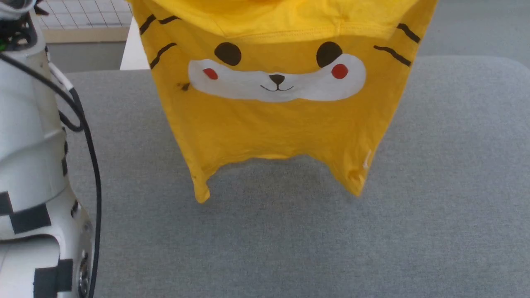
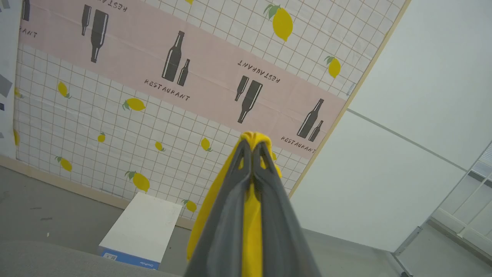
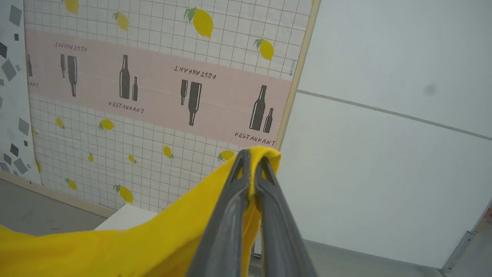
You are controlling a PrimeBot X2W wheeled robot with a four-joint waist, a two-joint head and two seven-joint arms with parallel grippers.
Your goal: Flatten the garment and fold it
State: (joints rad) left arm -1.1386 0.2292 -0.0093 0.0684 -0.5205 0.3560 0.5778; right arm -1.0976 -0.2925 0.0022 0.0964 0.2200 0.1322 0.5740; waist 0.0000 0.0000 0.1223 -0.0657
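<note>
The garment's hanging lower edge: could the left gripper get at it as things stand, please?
Probably not. The left gripper is shut on the garment, as is the right gripper, and together they hold it hanging over the grey surface. The left one would first have to let go.

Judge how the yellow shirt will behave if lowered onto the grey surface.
Probably floppy: the shirt hangs limp from its top, lower corners drooping to points. Likely light: small pinches in shut jaws carry it. It may crumple on the grey surface rather than lie flat.
</note>
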